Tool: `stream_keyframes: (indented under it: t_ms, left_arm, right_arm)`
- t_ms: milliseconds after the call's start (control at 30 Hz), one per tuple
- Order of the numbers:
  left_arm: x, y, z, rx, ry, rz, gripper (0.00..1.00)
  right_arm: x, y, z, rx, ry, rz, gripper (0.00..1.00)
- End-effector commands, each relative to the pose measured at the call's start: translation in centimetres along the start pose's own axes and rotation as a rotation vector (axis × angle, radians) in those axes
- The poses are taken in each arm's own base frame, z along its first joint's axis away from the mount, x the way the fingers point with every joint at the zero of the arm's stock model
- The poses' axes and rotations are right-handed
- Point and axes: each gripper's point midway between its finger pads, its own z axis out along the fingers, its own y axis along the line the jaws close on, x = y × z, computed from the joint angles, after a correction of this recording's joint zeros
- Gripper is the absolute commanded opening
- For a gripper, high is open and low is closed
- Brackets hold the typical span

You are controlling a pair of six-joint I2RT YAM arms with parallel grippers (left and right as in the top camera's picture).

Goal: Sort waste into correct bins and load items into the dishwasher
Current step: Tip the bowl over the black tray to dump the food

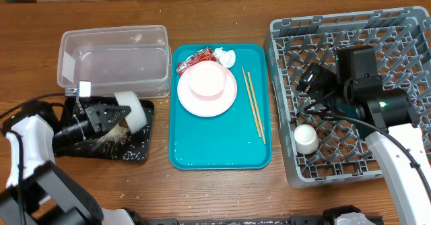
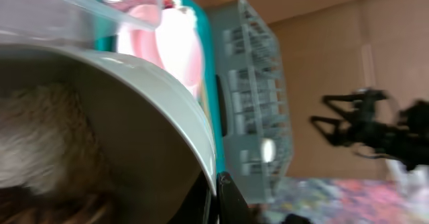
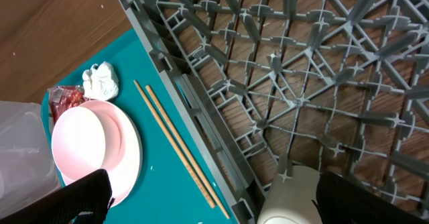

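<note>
My left gripper (image 1: 108, 115) is shut on the rim of a white bowl (image 1: 132, 110), tilted on its side over the shallow black tray (image 1: 138, 152). Brown and white crumbs (image 1: 111, 139) lie on the tray and inside the bowl (image 2: 40, 137). Pale pink plates (image 1: 207, 87), a red wrapper (image 1: 194, 58), a white tissue (image 1: 225, 56) and two chopsticks (image 1: 252, 104) lie on the teal tray (image 1: 202, 151). My right gripper (image 1: 313, 80) is open and empty above the grey dish rack (image 1: 404, 43). A small white cup (image 1: 306, 139) stands in the rack's near left corner (image 3: 295, 197).
The clear tub (image 1: 111, 56) stands just behind the black tray, empty. In the right wrist view, the chopsticks (image 3: 177, 143), plates (image 3: 94, 147), tissue (image 3: 100, 80) and wrapper (image 3: 65, 98) lie left of the rack wall (image 3: 194, 96).
</note>
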Motion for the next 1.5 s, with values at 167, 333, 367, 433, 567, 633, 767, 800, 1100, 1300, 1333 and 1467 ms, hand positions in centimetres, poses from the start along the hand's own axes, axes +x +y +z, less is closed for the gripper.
stream_keyframes:
  t_ms: [167,333,367,433,567,633,767,800,1100,1300,1333,1467]
  left_arm:
    - [-2.6,-2.5,-1.3,0.225,-0.187,-0.009,0.04]
    - [-2.9,-1.3,-3.4,0.184,-0.245,-0.049,0.04]
    - [-2.9,-1.0,-3.8,0.172,-0.254,-0.055,0.04]
    - [-2.8,-0.6,-4.3,0.153,-0.261,-0.071,0.04]
    - [-2.6,-0.7,-4.4,0.151,-0.261,-0.087,0.04]
    - [-2.5,-0.8,-4.2,0.154,-0.253,-0.084,0.04]
    - [-2.2,-1.5,-4.0,0.167,-0.248,-0.063,0.04]
    - [-2.1,-1.7,-3.9,0.17,-0.247,-0.057,0.04]
    - [-1.3,-3.8,-2.4,0.177,-0.174,0.085,0.04]
    - [-0.1,-4.8,-0.2,0.184,-0.055,0.134,0.04]
    - [0.1,-5.2,0.4,0.189,-0.025,0.151,0.04]
    - [1.1,-7.4,3.0,0.215,0.111,0.205,0.04]
  right_arm:
    - [0.2,-0.5,-0.3,0.018,0.004,0.006,1.0]
    - [0.5,-0.8,-0.4,0.031,0.019,0.005,1.0]
    - [0.5,-0.8,-0.4,0.031,0.019,0.005,1.0]
    - [0.5,-0.8,-0.4,0.03,0.018,0.005,1.0]
    - [0.5,-0.7,-0.4,0.029,0.018,0.005,1.0]
    - [0.5,-0.8,-0.4,0.03,0.018,0.005,1.0]
    - [0.5,-0.8,-0.4,0.03,0.018,0.005,1.0]
    - [0.5,-0.8,-0.4,0.03,0.018,0.005,1.0]
    - [0.5,-0.8,-0.4,0.03,0.018,0.005,1.0]
    - [0.5,-0.7,-0.4,0.029,0.017,0.005,1.0]
    - [0.5,-0.7,-0.4,0.028,0.016,0.005,1.0]
    - [0.4,-0.7,-0.4,0.027,0.015,0.005,1.0]
